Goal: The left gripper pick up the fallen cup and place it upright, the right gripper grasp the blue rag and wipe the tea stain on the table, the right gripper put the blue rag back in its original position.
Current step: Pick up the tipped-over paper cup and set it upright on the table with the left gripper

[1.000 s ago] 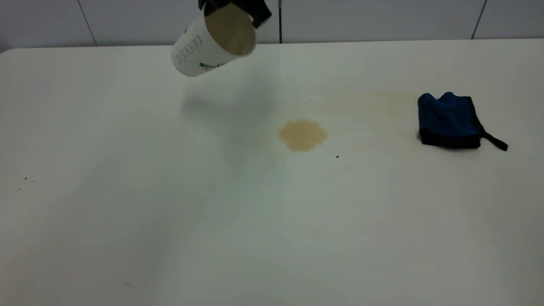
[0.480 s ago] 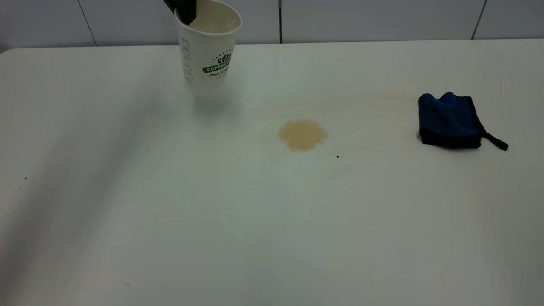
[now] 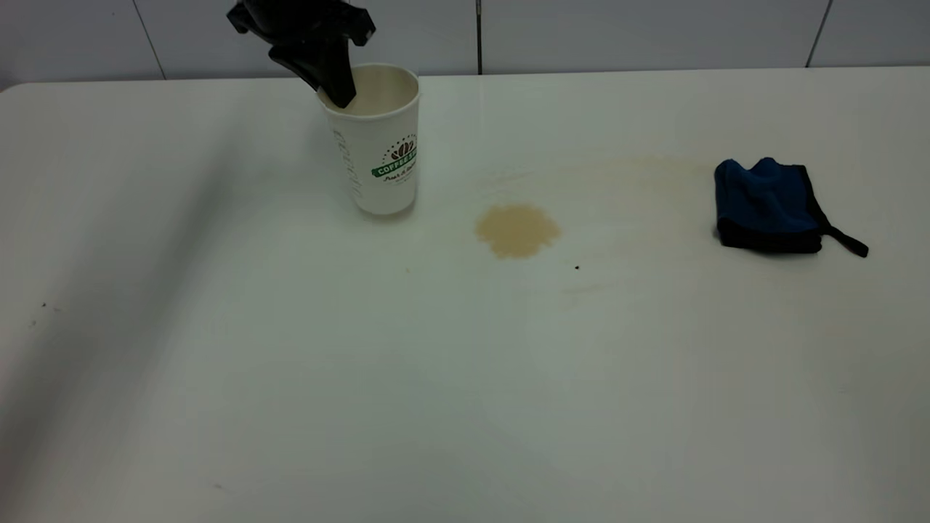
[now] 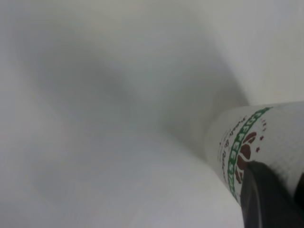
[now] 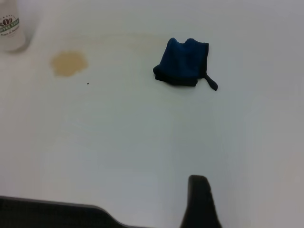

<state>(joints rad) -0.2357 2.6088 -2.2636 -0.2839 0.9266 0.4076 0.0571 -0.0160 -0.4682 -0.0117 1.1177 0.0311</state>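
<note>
The white paper cup (image 3: 385, 163) with the green COFFEE logo stands upright on the table (image 3: 465, 392), left of the tea stain (image 3: 517, 230). My left gripper (image 3: 338, 88) comes down from above and is shut on the cup's rim, one finger inside the mouth. In the left wrist view a black finger (image 4: 266, 202) presses on the cup's wall (image 4: 266, 133). The blue rag (image 3: 769, 207) lies bunched at the right, strap tail pointing right. The right wrist view shows the rag (image 5: 183, 66), the stain (image 5: 69, 62) and the cup (image 5: 9, 28) far from my right gripper (image 5: 199, 202).
A tiny black speck (image 3: 577, 267) lies just right of and nearer than the stain. Faint tan smears (image 3: 625, 168) run between the stain and the rag. The table's far edge meets a grey panelled wall (image 3: 654, 33).
The cup went from tilted in the air to upright, then came down and to the right onto the table. The left gripper came lower with it. Rag and stain did not move.
</note>
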